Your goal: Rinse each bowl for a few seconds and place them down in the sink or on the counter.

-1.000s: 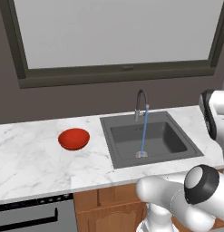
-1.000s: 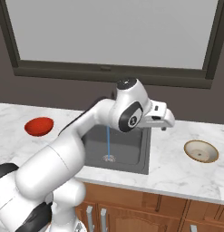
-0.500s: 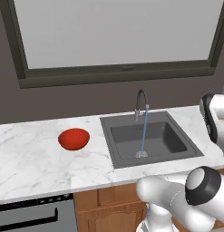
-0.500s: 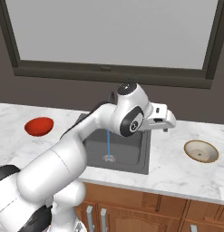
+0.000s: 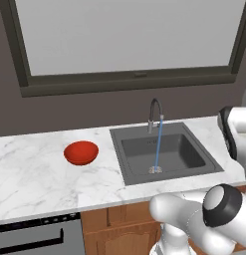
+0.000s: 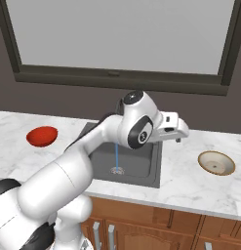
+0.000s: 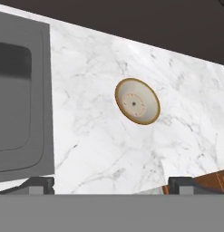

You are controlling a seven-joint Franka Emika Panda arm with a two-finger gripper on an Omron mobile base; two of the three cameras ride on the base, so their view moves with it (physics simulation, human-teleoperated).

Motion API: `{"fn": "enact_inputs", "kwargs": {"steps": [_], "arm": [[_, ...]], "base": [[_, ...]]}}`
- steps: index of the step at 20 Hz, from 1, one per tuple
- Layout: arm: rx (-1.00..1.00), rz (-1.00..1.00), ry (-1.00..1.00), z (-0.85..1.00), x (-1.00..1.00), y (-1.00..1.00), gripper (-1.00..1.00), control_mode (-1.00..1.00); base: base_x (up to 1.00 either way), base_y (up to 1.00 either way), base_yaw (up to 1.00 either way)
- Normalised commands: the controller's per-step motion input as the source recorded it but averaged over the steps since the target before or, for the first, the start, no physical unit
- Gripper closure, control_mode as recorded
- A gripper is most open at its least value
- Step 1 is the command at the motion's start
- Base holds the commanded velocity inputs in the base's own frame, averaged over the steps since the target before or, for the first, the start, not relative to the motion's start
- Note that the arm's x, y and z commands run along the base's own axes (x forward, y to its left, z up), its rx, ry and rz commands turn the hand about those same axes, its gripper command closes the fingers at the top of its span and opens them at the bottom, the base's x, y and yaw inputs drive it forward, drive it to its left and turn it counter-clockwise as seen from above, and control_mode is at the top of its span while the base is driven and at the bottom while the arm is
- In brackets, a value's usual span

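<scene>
Gripper (image 6: 178, 133) shifted slightly rightward, wide open — beige bowl (image 7: 137, 101) well apart from sink (image 7: 20, 95)

place: kitchen | evidence: sink (image 5: 194, 172), faucet (image 5: 153, 112), marble counter (image 5: 35, 179)

Bowls (image 6: 216, 162) on counter (image 6: 190, 180) flanking sink (image 6: 134, 163)

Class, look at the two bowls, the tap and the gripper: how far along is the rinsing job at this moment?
Done: water runs from the faucet into the sink. In hand: nothing is held; the open gripper hangs above the counter, its camera looking at the beige bowl. Left: both bowls. The red bowl sits on the counter on the sink's other side, and neither has been under the stream.
</scene>
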Motion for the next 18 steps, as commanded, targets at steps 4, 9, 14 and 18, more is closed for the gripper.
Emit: {"fn": "enact_inputs", "kwargs": {"steps": [4, 9, 14, 18], "arm": [[-0.02, 0.00, 0.01, -0.10, 0.00, -0.03, -1.00, -1.00], [0.00, 0.00, 0.02, -0.20, 0.00, -0.11, -1.00, -1.00], [0.00, 0.01, 0.01, -0.20, 0.00, -0.11, -1.00, -1.00], [-0.02, 0.01, 0.01, -0.21, 0.00, -0.05, -1.00, -1.00]], "base": [[0.00, 0.00, 0.00], [0.00, 0.00, 0.00], [0.00, 0.00, 0.00], [0.00, 0.00, 0.00]]}}
